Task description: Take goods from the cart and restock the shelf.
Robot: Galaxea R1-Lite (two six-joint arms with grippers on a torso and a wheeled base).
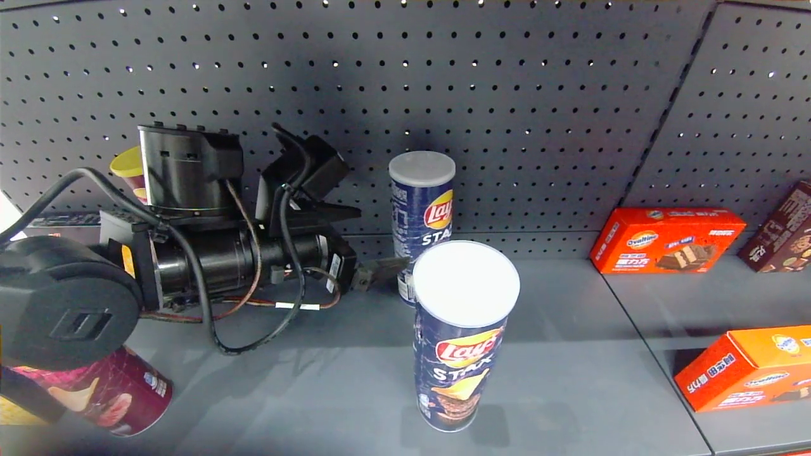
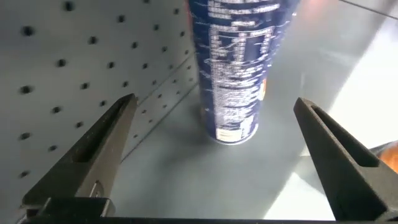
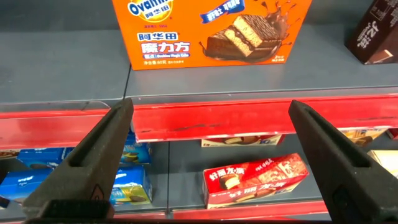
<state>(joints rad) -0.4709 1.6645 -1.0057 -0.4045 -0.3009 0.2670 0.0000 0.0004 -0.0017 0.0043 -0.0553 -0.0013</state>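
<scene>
Two blue chip cans with white lids stand upright on the grey shelf [image 1: 570, 354]. One can [image 1: 464, 335] is near the front, the other [image 1: 421, 212] by the pegboard back wall. My left gripper [image 1: 380, 270] lies low beside the back can's base, on its left. From the left wrist, that gripper [image 2: 214, 102] is open, and the back can [image 2: 239, 68] stands just beyond the fingertips, untouched. My right gripper [image 3: 210, 104] is open with nothing in it, facing the shelf's red front edge [image 3: 249, 115] below an orange box [image 3: 211, 31].
A red can [image 1: 111, 389] stands upright at the front left, under my left arm. A yellow-lidded can [image 1: 128, 170] stands behind the arm. Orange boxes [image 1: 665, 239] [image 1: 747, 367] and a brown box [image 1: 782, 231] sit on the right. Lower shelves hold blue [image 3: 130, 180] and red [image 3: 255, 180] packs.
</scene>
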